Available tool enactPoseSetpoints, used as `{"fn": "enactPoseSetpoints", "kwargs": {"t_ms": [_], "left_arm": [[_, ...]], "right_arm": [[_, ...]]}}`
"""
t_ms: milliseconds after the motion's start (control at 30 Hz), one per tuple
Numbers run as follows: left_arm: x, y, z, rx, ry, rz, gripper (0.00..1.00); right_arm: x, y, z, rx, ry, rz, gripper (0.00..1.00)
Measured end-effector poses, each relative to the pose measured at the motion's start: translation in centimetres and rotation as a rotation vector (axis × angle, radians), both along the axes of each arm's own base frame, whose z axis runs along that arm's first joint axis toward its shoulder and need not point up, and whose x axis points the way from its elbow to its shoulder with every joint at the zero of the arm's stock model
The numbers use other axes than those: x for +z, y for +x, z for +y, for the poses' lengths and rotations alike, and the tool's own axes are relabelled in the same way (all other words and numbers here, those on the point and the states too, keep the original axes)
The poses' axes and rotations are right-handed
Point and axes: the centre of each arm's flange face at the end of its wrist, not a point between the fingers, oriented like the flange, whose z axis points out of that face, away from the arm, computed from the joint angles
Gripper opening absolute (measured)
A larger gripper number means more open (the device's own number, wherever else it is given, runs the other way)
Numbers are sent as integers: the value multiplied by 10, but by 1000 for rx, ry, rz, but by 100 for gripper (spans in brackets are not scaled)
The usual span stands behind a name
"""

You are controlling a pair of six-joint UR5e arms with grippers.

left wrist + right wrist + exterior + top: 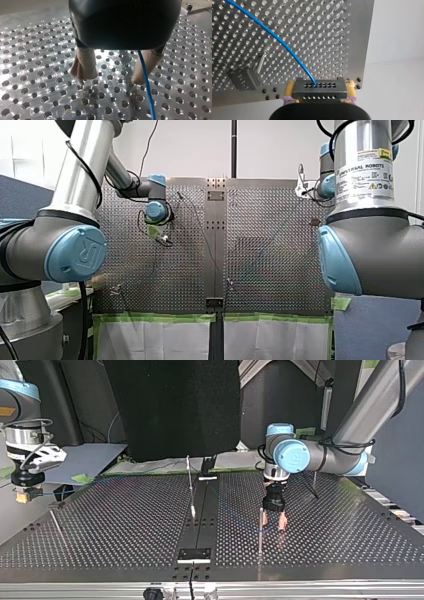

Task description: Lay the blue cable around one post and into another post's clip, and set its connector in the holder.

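In the right wrist view my right gripper (pixel 320 86) is shut on a dark connector block (pixel 319 89), yellow pads on both its sides. The blue cable (pixel 287 47) leaves the block and arcs away over the perforated plate (pixel 317 32). In the left wrist view my left gripper (pixel 110 81) is open, and its beige fingers (pixel 83 66) point down at the plate. The cable (pixel 146 86) hangs past one pad, ungripped. At the top view's right, my left gripper (pixel 272 522) stands low over the plate beside a thin post (pixel 260 530). My right gripper (pixel 22 494) hovers at the far left, past the plate's edge.
More posts stand on the plate: one near the middle (pixel 190 485), a tilted one at the top view's left (pixel 56 522), one at the back right (pixel 314 480). A dark block (pixel 195 554) sits on the centre strip. A grey block (pixel 244 77) with a pin sits near the plate's corner.
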Motion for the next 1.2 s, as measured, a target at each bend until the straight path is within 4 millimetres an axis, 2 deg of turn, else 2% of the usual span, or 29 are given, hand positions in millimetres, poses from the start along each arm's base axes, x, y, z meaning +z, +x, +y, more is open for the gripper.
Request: {"fn": "enactPoseSetpoints", "kwargs": {"t_ms": [100, 267, 467, 567, 900, 1200], "left_arm": [[0, 0, 0, -3, 0, 0, 100], [0, 0, 0, -4, 0, 0, 100], [0, 0, -1, -6, 1, -1, 100], [0, 0, -1, -6, 2, -1, 100], [0, 0, -1, -9, 2, -3, 100], [0, 0, -1, -11, 5, -3, 100]], "right_arm": [[-15, -3, -1, 15, 14, -19, 0], [-51, -4, -5, 49, 46, -6, 0], [-80, -10, -19, 83, 47, 19, 0], [-82, -16, -27, 95, 26, 21, 0], [-68, -32, -44, 139, -70, 36, 0], [-79, -41, -52, 141, -65, 44, 0]]}}
